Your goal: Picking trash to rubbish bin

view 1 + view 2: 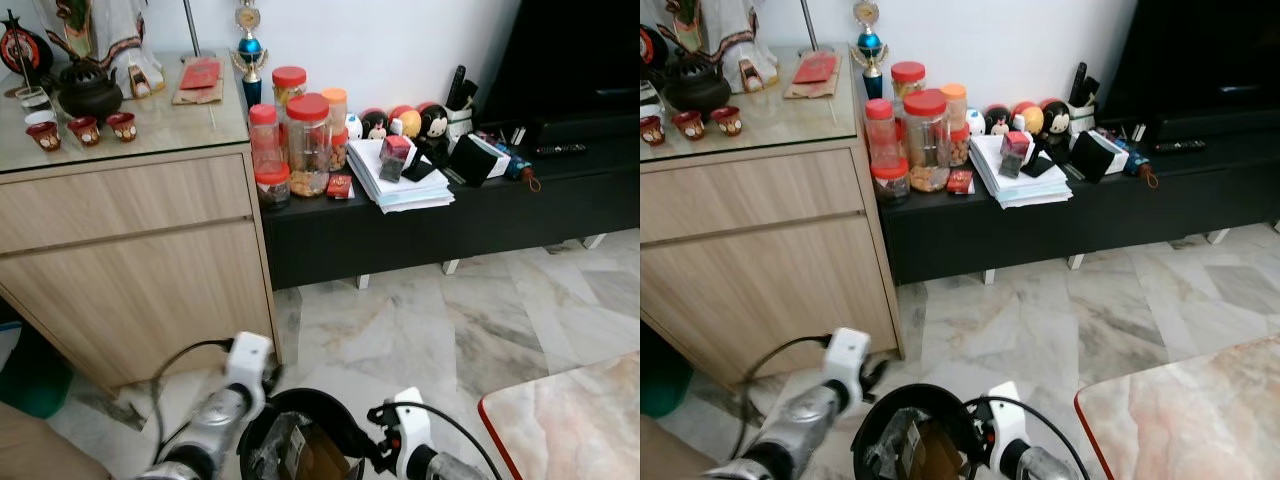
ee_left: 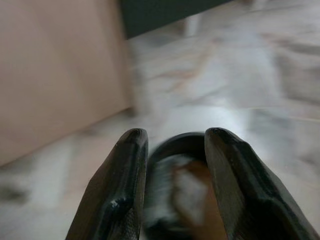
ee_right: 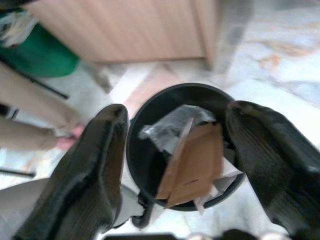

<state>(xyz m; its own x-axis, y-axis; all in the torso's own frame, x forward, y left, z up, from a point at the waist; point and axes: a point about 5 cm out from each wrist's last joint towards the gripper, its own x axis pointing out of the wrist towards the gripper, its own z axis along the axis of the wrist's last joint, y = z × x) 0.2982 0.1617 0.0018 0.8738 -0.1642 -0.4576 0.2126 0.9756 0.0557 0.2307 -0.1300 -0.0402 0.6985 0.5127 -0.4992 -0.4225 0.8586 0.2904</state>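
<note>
- The right gripper (image 3: 175, 165) hangs with its two black fingers spread wide and nothing between them, directly over the round black rubbish bin (image 3: 145, 150); the bin's mouth sits in the gap between the fingers.
- The left gripper (image 2: 175, 185) has its fingers parted too, holding nothing, and it looks along them at the same bin, which lies just beyond the fingertips, blurred.
- In the left eye view the bin (image 1: 262, 420) stands on the floor at the near edge, between the two silver arms, the left arm (image 1: 225, 405) on its left and the right arm (image 1: 415, 445) on its right.
- Inside the bin lie a brown piece of cardboard (image 3: 192, 165) and crumpled clear plastic (image 3: 167, 125), so some trash is already in.
- The right gripper is judged the nearer to the bin's opening, being straight above it.
- Farther out, a light wooden cabinet (image 1: 130, 260) stands far left, and a low black TV bench (image 1: 450, 215) with red-lidded plastic jars (image 1: 305, 140) and a stack of white papers (image 1: 400, 185) runs to the right.
- The floor is pale marble tile (image 1: 420, 320).
</note>
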